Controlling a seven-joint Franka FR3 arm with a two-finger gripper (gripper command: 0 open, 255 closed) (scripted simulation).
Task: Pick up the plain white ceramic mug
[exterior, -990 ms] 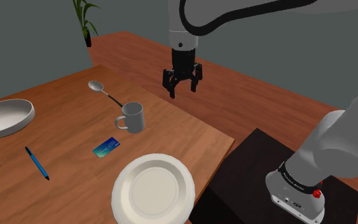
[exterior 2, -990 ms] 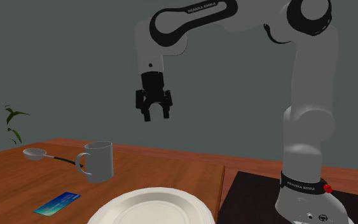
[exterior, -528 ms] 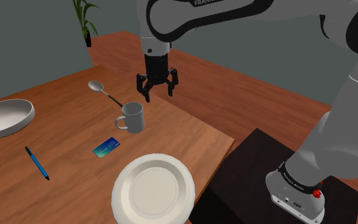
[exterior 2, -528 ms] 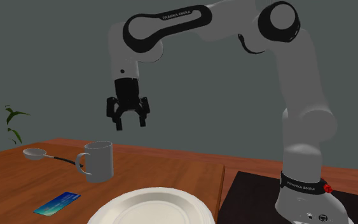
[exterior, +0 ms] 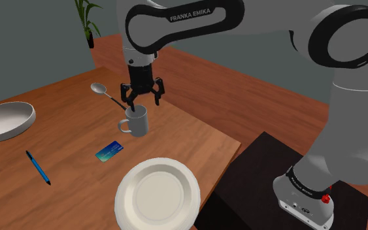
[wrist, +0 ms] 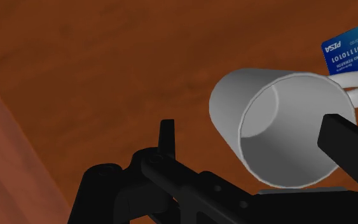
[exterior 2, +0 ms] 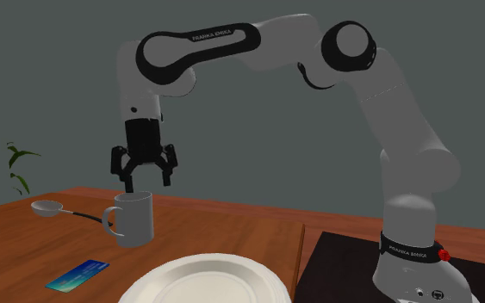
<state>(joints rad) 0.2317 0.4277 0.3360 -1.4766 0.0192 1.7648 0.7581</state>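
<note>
A plain pale grey-white mug (exterior: 136, 121) stands upright on the wooden table (exterior: 65, 131), its handle toward the shoulder view's left. My black gripper (exterior: 142, 103) hangs open just above the mug's rim, fingers pointing down, touching nothing. From the second exterior view the gripper (exterior 2: 148, 182) sits directly over the mug (exterior 2: 133, 220). In the wrist view I look into the mug (wrist: 279, 127) from above; one fingertip (wrist: 166, 135) is outside its wall and the other finger (wrist: 349, 145) is over its far rim, near the handle.
A spoon (exterior: 99, 89) lies just behind the mug. A blue card (exterior: 109, 151) and a large white plate (exterior: 157, 194) lie in front of it. A bowl (exterior: 2, 121) and a blue pen (exterior: 38, 168) are at the left. The dark stand (exterior: 274, 189) is lower right.
The arm swung toward the shoulder view's left and came down, bringing the gripper from higher over the table to just above the mug. The fingers stayed open; the mug has not moved.
</note>
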